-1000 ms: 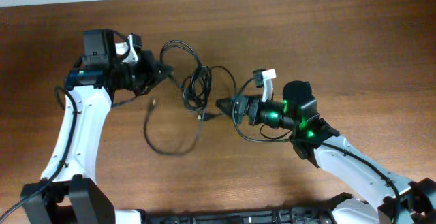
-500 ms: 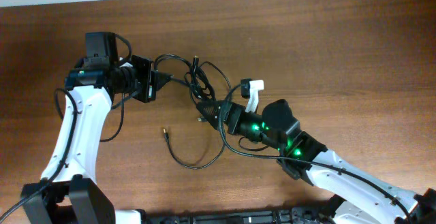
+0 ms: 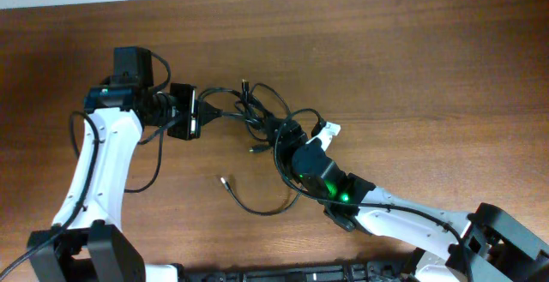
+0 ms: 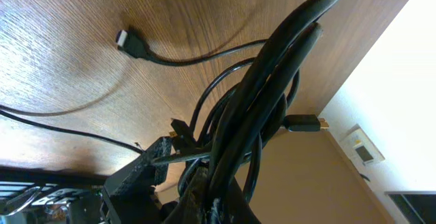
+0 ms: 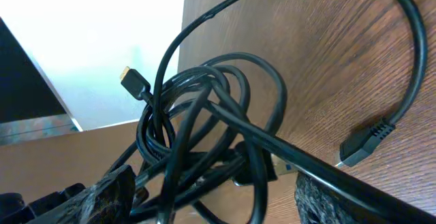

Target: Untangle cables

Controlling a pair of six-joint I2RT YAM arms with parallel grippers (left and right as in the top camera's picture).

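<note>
Cord comes first, low in the centre of the overhead view: one strand of the cables (image 3: 257, 115) is seen curving down in a loose arc, and its small plug (image 3: 225, 180) lies alone on the wooden table (image 3: 429, 68). Just above that arc, the right gripper (image 3: 280, 135) is angled in from the lower right, with a green light glowing on the arm behind it. In the right wrist view its fingers (image 5: 102, 190) are seen spread wide, with several black loops passing between them; whether any loop is pressed cannot be told. At mid-left, the left gripper (image 3: 202, 114) is pressed together on the cables, and strands run straight out of it toward the knot. The tangle itself is found at centre frame, between the two grippers, wound over itself many times. Past it in the right wrist view, a gold-tipped plug (image 5: 134, 81) is seen poking out at upper left, against a pale background.
</note>
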